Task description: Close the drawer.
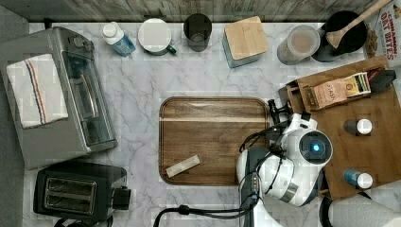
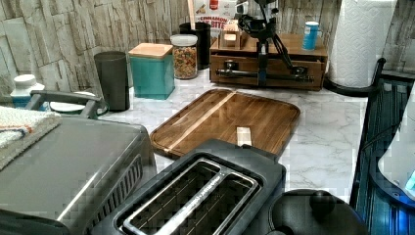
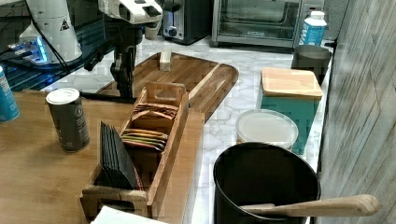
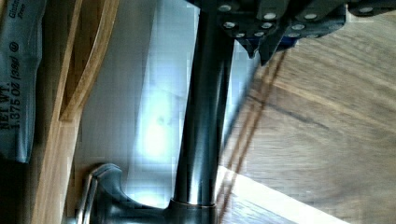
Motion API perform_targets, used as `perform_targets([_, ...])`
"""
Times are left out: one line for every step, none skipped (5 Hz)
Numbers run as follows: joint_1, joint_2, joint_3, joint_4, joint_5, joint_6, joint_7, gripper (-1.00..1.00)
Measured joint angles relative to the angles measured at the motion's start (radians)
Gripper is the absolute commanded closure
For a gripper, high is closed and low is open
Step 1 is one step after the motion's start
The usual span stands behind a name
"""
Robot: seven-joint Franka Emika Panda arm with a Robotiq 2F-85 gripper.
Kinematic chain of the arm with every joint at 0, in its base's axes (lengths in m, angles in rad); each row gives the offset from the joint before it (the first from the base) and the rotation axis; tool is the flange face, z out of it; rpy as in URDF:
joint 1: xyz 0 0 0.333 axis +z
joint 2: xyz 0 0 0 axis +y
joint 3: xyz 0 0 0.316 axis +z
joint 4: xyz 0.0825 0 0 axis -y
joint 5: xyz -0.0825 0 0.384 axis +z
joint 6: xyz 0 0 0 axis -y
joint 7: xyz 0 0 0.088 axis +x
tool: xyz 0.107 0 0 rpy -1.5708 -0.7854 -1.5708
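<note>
The drawer (image 2: 244, 79) is in the wooden cabinet at the back of the left view. Its front sits about flush with the cabinet, and none of its inside shows. A long black bar handle (image 2: 235, 73) runs along the front. My gripper (image 2: 263, 68) hangs straight down at the middle of this bar. In the wrist view the fingertips (image 4: 254, 46) are pressed together just beside the bar handle (image 4: 203, 130), on the tray side and not around it. In the top view the gripper (image 1: 275, 112) is between the tray and the cabinet. In the right view the gripper (image 3: 123, 86) is at the cabinet's edge.
A dark wooden tray (image 1: 213, 113) with a small pale block (image 1: 182, 166) lies right behind the gripper. On the cabinet top (image 1: 378, 146) stand a tea box (image 1: 331, 90) and two cans (image 1: 358, 126). A toaster (image 1: 75, 191) and a toaster oven (image 1: 56, 94) are on the top view's left.
</note>
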Motion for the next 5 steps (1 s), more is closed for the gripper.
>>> perform_targets([-0.017, 0.024, -0.014, 0.002, -0.013, 0.085, -0.002, 1.0])
perform_targets([-0.037, 0.038, -0.011, 0.01, 0.004, 0.111, -0.045, 1.0])
perform_targets([-0.037, 0.043, -0.011, 0.033, 0.003, 0.062, -0.079, 1.0])
perform_targets([-0.027, 0.048, -0.011, 0.037, -0.044, 0.055, -0.08, 1.0])
perform_targets([-0.025, 0.047, -0.013, 0.037, -0.055, 0.056, -0.08, 1.0])
